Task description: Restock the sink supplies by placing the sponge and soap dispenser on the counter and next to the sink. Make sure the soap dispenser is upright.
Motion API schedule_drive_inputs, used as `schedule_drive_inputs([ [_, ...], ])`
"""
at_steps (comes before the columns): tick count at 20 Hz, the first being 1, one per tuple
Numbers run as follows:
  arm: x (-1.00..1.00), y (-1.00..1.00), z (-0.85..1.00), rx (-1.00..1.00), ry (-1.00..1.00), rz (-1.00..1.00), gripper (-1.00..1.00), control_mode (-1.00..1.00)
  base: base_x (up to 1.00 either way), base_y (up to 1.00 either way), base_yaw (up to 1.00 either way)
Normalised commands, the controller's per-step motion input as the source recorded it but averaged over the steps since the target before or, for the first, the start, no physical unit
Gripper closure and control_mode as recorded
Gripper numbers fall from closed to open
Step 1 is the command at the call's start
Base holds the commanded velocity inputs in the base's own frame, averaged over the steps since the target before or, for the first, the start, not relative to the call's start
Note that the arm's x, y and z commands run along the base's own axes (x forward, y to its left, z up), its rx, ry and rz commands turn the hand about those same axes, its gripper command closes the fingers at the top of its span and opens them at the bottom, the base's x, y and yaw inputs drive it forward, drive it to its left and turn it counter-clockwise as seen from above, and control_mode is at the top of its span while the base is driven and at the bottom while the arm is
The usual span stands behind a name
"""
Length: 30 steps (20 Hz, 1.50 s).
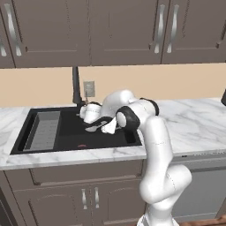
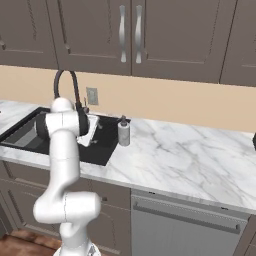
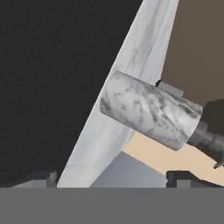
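Fingers wide open, holding nothing.
The soap bottle stands upright on the desk, just beside the sink. It looks hard, light and slippery; grab its round middle, not the thin pump.

Light is even and soft in all three rendered views, with no clear source. The counter reads bright, without glare. The sink is a flat near-black with little detail inside. The arm shows gentle shading and only a faint shadow. Both base views are slightly soft and low in detail. In the hand view the bottle is coarse and blurry up close.
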Motion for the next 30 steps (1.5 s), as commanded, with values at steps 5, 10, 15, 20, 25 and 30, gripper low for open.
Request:
schedule_drive_inputs([
  [5,-0.91,0.13,0.28,0.00,-0.34,0.01,-1.00,-1.00,0.00,0.00,0.00],
  [10,-0.92,0.00,0.32,0.00,-0.36,0.00,-1.00,-1.00,0.00,0.00,0.00],
  [15,-1.00,0.00,0.32,0.00,-0.40,0.00,-1.00,-1.00,0.00,0.00,0.00],
  [20,-1.00,0.00,0.21,0.02,-0.44,0.00,-1.00,-1.00,0.00,0.00,0.00],
  [25,-0.91,0.00,0.24,0.05,-0.45,0.00,-1.00,-1.00,0.00,0.00,0.00],
  [30,-0.66,-0.03,0.36,0.14,-0.37,0.07,-1.00,-1.00,0.00,0.00,0.00],
])
